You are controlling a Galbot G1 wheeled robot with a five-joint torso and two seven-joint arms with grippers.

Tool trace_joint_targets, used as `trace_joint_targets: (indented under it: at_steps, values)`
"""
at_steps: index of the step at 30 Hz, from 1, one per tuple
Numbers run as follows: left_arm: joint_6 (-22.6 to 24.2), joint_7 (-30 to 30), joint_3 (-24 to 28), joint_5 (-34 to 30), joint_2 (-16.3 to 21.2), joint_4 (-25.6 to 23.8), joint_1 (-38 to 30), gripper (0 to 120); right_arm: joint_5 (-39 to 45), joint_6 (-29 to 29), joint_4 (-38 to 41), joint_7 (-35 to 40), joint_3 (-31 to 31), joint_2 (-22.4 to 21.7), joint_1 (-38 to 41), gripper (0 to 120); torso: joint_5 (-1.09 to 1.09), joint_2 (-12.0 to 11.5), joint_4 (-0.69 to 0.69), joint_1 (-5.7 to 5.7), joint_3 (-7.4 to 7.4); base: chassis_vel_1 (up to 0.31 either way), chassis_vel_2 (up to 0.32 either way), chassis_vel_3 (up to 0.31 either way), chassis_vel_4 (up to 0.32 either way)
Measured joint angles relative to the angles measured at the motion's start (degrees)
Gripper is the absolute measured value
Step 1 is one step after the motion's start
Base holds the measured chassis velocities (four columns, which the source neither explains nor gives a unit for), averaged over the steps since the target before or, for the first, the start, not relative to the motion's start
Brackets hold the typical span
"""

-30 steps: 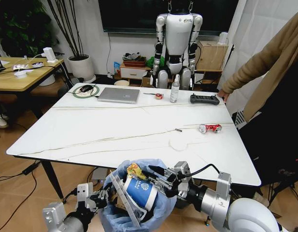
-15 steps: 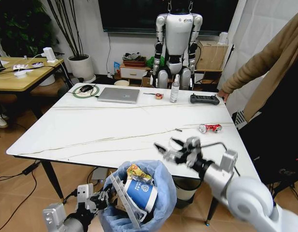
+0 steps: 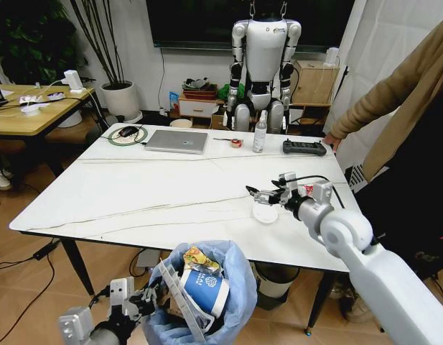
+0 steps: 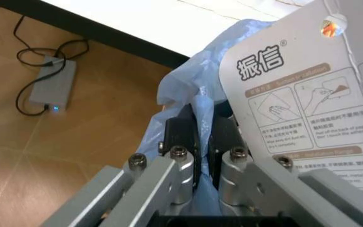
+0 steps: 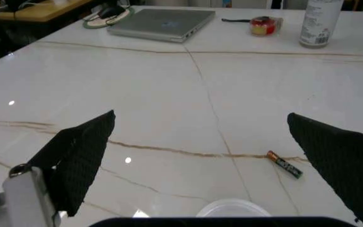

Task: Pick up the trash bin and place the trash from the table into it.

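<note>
Head view, table: large glossy white table (image 3: 171,190) with thin crack-like lines, seen from its near edge
Head view, trash bin: the trash bin (image 3: 235,287), lined with a puffy light-blue bag, hangs below the table's near edge, held at its rim by the left pincer (image 3: 146,305)
Head view, bin contents: a blue paper cup (image 3: 199,286), a yellow wrapper (image 3: 196,256) and a printed card (image 3: 176,300) stick up inside it
Head view, right pincer: the right pincer (image 3: 263,195) is stretched out over the table's right part, fingers spread wide and holding nothing, just above a white round lid (image 3: 265,213)
Head view, other trash: a crushed red-silver can (image 3: 312,190) lies beyond the arm near the right edge
Head view, clutter: a laptop (image 3: 176,141), a clear bottle (image 3: 260,132) and a black controller (image 3: 304,148) sit at the far side

Left wrist view, grip: the left pincer's fingers (image 4: 183,130) are pinched narrow on a fold of blue bag at the bin's rim, with the printed card beside them

Right wrist view, fingers: two dark pads (image 5: 83,151) stand wide apart over the white surface
Right wrist view, targets: the lid's rim shows between the pads, and a small battery (image 5: 285,164) lies just past it

Step in hand: seemingly reaching for the small battery, bin already lifted
Next move calls for: lowering squarely over the small battery and closing the fingers on it, which could slip on the glossy top
</note>
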Motion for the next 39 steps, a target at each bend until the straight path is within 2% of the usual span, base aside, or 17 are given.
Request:
trace_joint_targets:
  at_steps: [7, 17, 34, 36, 39]
  values:
    - [-0.04, -0.03, -0.18, 0.25, -0.41, 0.00, 0.17, 0, -4.71, 0.11, -10.52, -3.60, -1.13, 4.26, 6.53, 100, -0.01, 0.00, 0.01, 0.00, 0.00, 0.000, 0.000, 0.000, 0.000]
    - [-0.09, -0.09, -0.29, 0.23, -0.74, 0.00, -0.17, 0, -13.51, 0.29, -18.34, -7.46, -4.01, 5.48, 8.45, 100, 0.00, 0.00, 0.00, 0.00, 0.00, 0.000, 0.000, 0.000, 0.000]
    - [-0.11, -0.19, -0.10, 0.03, -0.87, 0.03, -0.77, 0, -17.33, 1.01, -22.99, -9.27, -4.62, 5.03, 9.44, 99, 0.00, 0.00, 0.00, 0.00, -0.01, 0.000, 0.000, 0.000, 0.000]
    - [-0.11, -0.21, -0.06, 0.01, -0.88, 0.03, -0.82, 0, -17.62, 1.18, -23.10, -9.47, -4.69, 4.80, 9.27, 96, 0.00, 0.00, 0.00, 0.00, -0.01, 0.000, 0.000, 0.000, 0.000]
    - [-0.11, -0.22, 0.01, -0.01, -0.91, 0.03, -0.89, 0, -17.84, 1.20, -23.21, -9.66, -4.74, 4.42, 9.15, 85, 0.00, 0.00, 0.01, -0.01, -0.01, 0.000, 0.000, 0.000, 0.000]
